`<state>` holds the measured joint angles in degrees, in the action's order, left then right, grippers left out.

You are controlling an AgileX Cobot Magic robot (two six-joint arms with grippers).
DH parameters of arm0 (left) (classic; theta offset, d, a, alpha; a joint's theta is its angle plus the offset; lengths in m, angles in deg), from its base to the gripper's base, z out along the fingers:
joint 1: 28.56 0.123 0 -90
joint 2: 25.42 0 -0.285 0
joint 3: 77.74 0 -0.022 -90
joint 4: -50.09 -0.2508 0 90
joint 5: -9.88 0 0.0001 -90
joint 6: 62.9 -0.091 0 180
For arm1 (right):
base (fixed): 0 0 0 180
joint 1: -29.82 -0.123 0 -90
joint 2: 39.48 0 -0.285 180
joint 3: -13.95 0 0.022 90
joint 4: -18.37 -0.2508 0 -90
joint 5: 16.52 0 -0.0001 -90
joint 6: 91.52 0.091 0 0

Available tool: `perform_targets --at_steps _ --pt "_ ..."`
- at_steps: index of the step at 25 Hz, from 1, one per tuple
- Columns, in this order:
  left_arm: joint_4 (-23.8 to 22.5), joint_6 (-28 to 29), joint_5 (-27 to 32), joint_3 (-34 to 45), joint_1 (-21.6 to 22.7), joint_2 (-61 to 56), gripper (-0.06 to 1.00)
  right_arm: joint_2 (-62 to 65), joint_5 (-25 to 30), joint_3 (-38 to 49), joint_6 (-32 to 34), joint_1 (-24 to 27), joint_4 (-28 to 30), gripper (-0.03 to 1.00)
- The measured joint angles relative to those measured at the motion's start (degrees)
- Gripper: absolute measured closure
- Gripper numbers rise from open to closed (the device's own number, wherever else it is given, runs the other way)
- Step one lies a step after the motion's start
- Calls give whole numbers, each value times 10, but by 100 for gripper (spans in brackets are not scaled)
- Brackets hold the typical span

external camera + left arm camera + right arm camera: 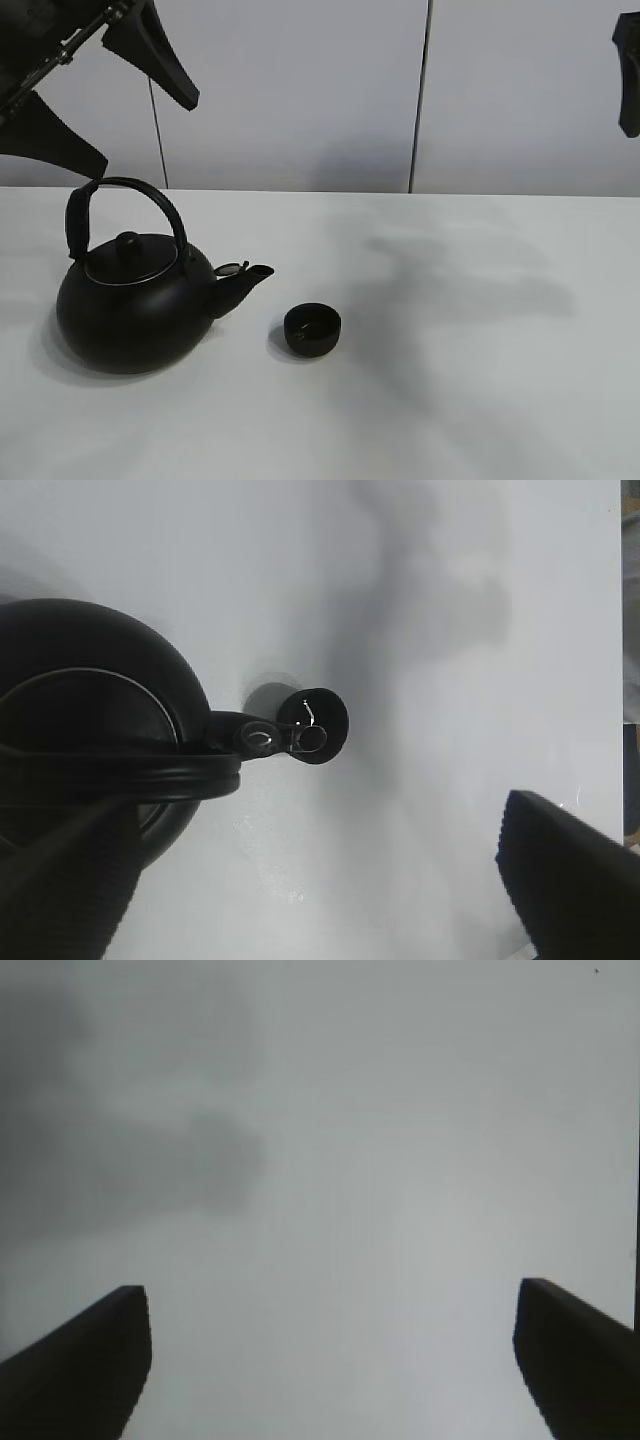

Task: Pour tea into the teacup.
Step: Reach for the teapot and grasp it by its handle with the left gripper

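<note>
A large round black teapot [130, 310] with an arched handle stands on the left of the white table, its spout pointing right. The small black teacup [312, 330] sits just right of the spout, apart from it. My left gripper [145, 132] hangs open above the teapot's handle, touching nothing. In the left wrist view the teapot [90, 730] lies below the open left gripper [315, 810], and the spout partly covers the teacup [325, 725]. My right gripper [330, 1295] stands open over bare table, holding nothing. Only one finger [628, 75] of it shows in the exterior high view, at the top right edge.
The white table [480, 380] stretches right of the cup, crossed by soft arm shadows. A pale wall with a dark vertical seam [420, 100] runs behind it. A dark strip past the table edge [630, 770] shows in the left wrist view.
</note>
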<state>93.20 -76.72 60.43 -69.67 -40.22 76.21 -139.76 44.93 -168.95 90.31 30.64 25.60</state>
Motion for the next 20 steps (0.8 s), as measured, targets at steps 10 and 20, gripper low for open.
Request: perform_targets --at_steps 10,20 --pt "0 0 0 0 0 0 25 162 90 7 -41 17 -63 31" --pt "0 0 0 0 0 0 25 563 110 126 -12 17 -63 36"
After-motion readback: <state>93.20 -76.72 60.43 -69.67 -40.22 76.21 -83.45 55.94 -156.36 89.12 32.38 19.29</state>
